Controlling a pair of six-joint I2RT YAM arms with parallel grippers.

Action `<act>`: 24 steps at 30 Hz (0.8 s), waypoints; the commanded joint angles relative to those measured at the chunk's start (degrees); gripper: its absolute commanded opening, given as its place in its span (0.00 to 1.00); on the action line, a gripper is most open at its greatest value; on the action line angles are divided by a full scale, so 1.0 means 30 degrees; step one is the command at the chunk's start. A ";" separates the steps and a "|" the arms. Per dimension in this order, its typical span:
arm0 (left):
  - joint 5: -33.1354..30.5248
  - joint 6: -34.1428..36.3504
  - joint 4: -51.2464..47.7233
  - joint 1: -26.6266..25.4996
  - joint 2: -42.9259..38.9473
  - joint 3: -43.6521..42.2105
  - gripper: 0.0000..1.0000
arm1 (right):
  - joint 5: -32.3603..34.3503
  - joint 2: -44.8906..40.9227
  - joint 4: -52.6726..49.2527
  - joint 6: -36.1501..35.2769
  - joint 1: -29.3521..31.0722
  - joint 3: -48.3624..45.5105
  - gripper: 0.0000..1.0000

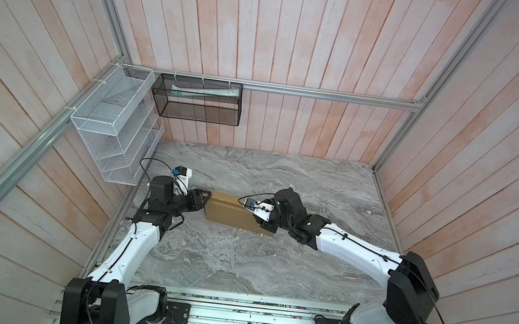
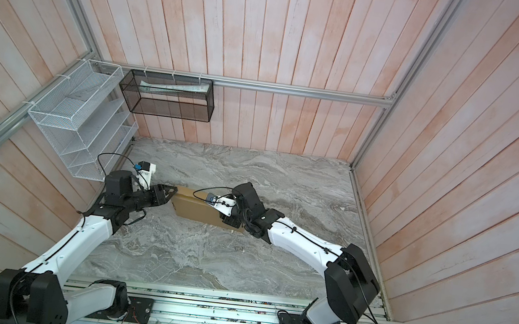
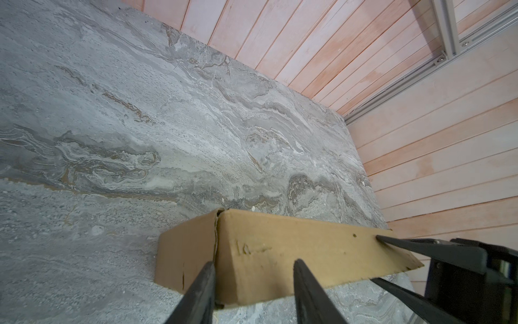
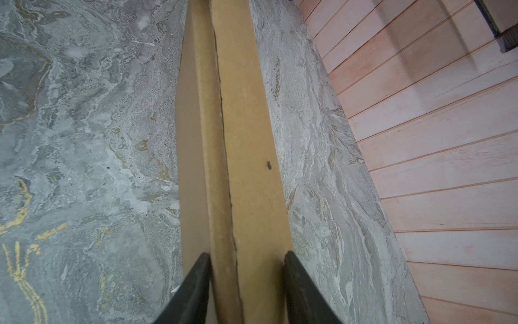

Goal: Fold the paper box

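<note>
the right tool clamps one end of the folded paper box on the worktop; the left tool meets the other end, jaws parted, grip unclear.

Pinkish plank walls and aluminium rails surround a grey marbled tabletop.

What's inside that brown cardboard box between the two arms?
Nothing shows: the paper box is folded shut, so only its tan outer walls and a seam are visible. Its inside is covered.
</note>
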 commanded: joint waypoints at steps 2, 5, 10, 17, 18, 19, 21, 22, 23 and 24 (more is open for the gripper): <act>-0.1064 0.0422 -0.1308 0.0004 0.0031 -0.0496 0.52 | -0.0234 0.0478 -0.1086 0.0306 -0.0101 0.0340 0.43; -0.1212 0.0584 -0.1542 0.0018 0.0026 -0.0443 0.53 | -0.0274 0.0438 -0.1016 0.0377 -0.0101 0.0306 0.43; -0.1449 0.0586 -0.1523 0.0007 0.0046 -0.0565 0.53 | -0.0351 0.0520 -0.0983 0.0423 -0.0115 0.0262 0.43; -0.1509 0.0635 -0.1406 0.0018 0.0271 -0.0771 0.53 | -0.0372 0.0611 -0.0922 0.0416 -0.0113 0.0308 0.43; -0.1534 0.0635 -0.1375 0.0018 0.0308 -0.0777 0.53 | -0.0404 0.0632 -0.0878 0.0438 -0.0129 0.0271 0.43; -0.1566 0.0653 -0.1369 0.0002 0.0337 -0.0835 0.53 | -0.0410 0.0651 -0.0869 0.0438 -0.0145 0.0267 0.43; -0.1568 0.0689 -0.1263 0.0014 0.0410 -0.0916 0.52 | -0.0405 0.0679 -0.0844 0.0467 -0.0124 0.0253 0.43; -0.1596 0.0687 -0.1218 0.0018 0.0471 -0.0964 0.52 | -0.0402 0.0672 -0.0804 0.0467 -0.0140 0.0282 0.43; -0.1596 0.0646 -0.1190 0.0012 0.0513 -0.1005 0.52 | -0.0409 0.0692 -0.0775 0.0467 -0.0148 0.0260 0.43; -0.1596 0.0608 -0.1190 0.0018 0.0596 -0.0995 0.52 | -0.0409 0.0641 -0.0732 0.0496 -0.0173 0.0276 0.43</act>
